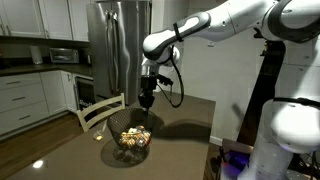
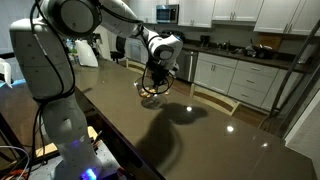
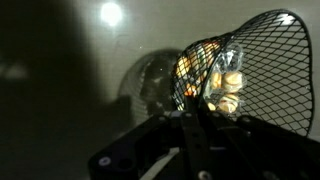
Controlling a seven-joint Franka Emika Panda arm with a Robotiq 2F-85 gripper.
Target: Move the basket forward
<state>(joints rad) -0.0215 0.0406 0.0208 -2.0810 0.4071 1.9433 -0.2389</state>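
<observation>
Dark wire mesh: the basket is at the table end nearest the pale wooden chair, just beside the chair's backrest. In an exterior view the basket reads as a small round bowl shape held above the glossy dark tabletop, far from the camera, with white cabinets behind.

Contents: small yellowish and pale round items, visible through the mesh in the wrist view. The basket fills the upper right of that view, rim towards the gripper.

Arm: reaches in over the table and points down. The gripper is directly above the basket, at its rim on the fridge side. In an exterior view the gripper overlaps the basket's top edge.

Wrist view: the gripper comes in from the bottom; its dark fingers converge towards the basket's near rim. The jaws are clamped on the wire; the basket is held.

Other: a bright round light reflection shows on the tabletop.
</observation>
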